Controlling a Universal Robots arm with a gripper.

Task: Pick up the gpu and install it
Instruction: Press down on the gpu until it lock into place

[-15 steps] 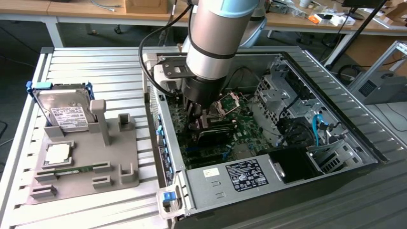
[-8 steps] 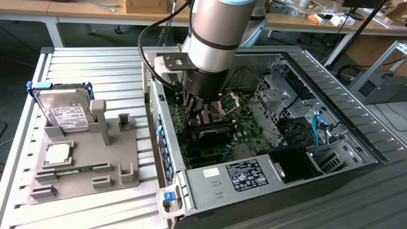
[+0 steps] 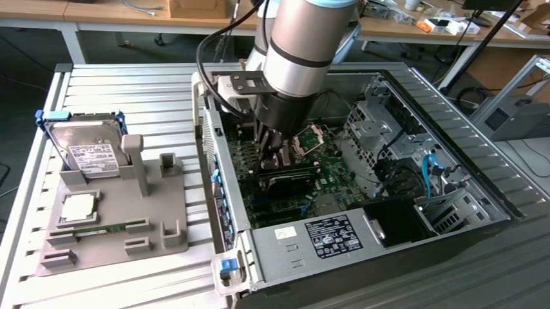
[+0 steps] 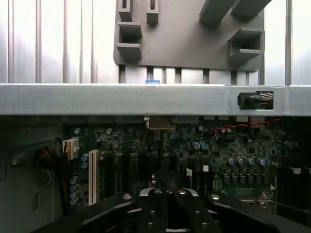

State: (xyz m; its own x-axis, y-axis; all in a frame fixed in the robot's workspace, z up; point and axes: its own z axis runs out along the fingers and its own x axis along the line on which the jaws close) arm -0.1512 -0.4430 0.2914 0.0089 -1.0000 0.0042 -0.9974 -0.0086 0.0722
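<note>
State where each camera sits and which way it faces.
Exterior view: raised off the arm, looking down at the open computer case and grey holder tray; the arm and gripper reach into the case.
Wrist view: on the wrist, above the case, facing the motherboard; shut gripper at the edge.
Shared: case, tray, gripper.

Slatted metal table (image 3: pixel 120 80) carries grey fixture tray (image 3: pixel 103 241), open computer case (image 3: pixel 447 96).

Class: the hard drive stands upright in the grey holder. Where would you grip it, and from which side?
Probably its free upper edge, from above, pinching the two broad faces: the hard drive stands on edge, its lower part seated among the grey holder posts, blue rails covering its sides.
</note>
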